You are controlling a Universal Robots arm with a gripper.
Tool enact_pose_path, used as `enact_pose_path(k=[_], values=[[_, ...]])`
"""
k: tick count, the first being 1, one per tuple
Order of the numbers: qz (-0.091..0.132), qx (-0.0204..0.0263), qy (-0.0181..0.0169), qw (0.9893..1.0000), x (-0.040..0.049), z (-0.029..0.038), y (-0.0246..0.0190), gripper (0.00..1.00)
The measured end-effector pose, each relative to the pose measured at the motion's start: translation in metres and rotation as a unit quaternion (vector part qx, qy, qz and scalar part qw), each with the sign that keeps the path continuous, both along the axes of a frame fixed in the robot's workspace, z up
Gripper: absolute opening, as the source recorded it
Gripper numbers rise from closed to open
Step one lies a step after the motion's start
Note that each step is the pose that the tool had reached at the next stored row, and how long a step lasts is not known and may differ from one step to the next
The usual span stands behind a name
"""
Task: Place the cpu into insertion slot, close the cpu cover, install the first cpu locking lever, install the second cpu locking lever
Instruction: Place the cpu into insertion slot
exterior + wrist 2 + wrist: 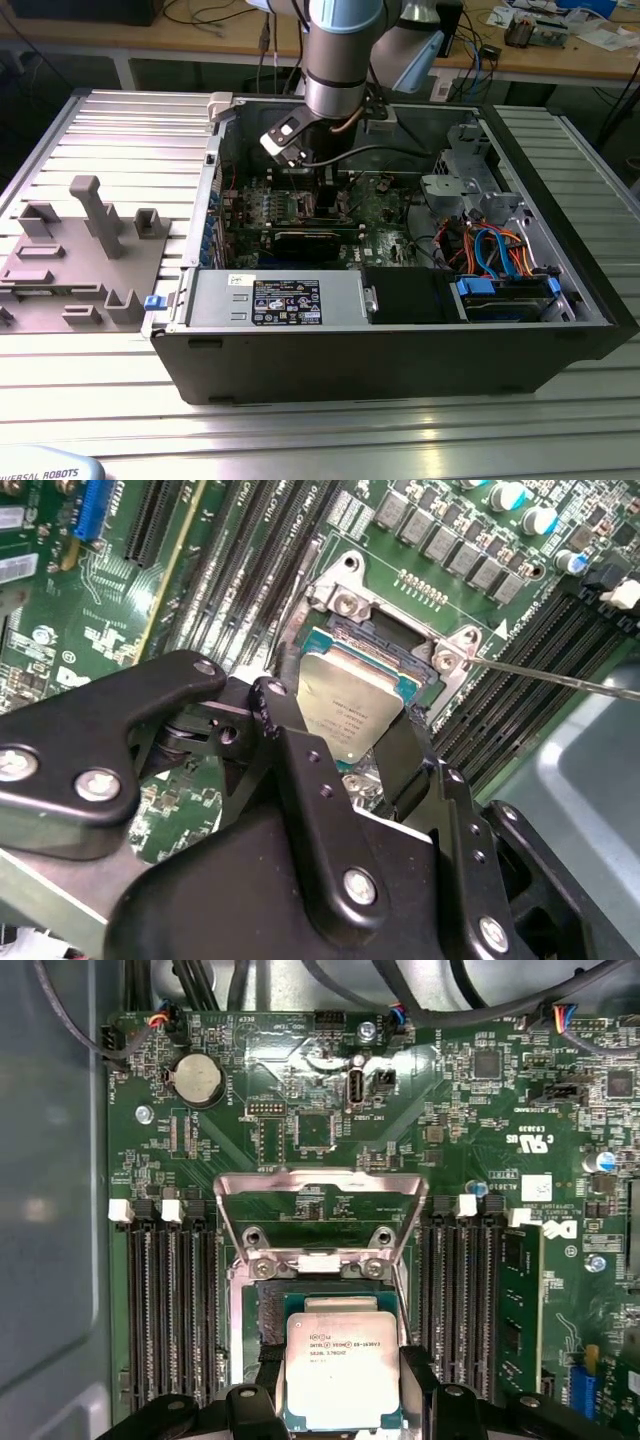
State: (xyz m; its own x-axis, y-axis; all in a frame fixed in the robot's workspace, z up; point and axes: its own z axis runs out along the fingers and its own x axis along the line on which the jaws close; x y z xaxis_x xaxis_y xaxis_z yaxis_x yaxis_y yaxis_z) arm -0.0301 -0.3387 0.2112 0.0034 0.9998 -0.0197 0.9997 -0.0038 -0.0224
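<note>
The computer case [400, 365] lies open on the ribbed metal desk [100, 130]. Its walls stand up on all sides, and the arm [335, 60] reaches in from above, close to the far wall. Inside, a labelled power supply box [285, 300] takes the near side, and a drive cage with blue and orange cables [500, 255] crowds the exterior view's right. The open room is over the motherboard [385, 215] in the middle. A grey fixture [80, 250] sits on the desk right beside the case, on the exterior view's left.

Around the socket [268, 1322] room is tight: rows of memory slots [165, 1300] run along two opposite sides, just beside the socket frame. The cpu cover [320, 1178] stands swung open at the hinge edge, leaving the socket uncovered. In the second wrist view a thin lever [560, 682] juts out past a socket corner, over the memory slots.

The hand [345, 1400] is clenched on the cpu [343, 1365], with one black finger against each of two opposite edges and the metal top facing up. The cpu sits between the fingers [290, 745] over the socket, and a strip of the socket's dark bed shows beyond its edge toward the cover. Whether it touches the socket I cannot tell.
</note>
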Motion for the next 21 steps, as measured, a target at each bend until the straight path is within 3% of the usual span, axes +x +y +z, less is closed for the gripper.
enact_pose_path(k=[6, 21], values=[[-0.003, 0.0021, -0.0001, 1.0, -0.0014, -0.0015, 0.0049, 0.54], [-0.016, 0.0021, -0.0001, 0.9999, -0.0013, -0.0089, 0.0073, 0.54]])
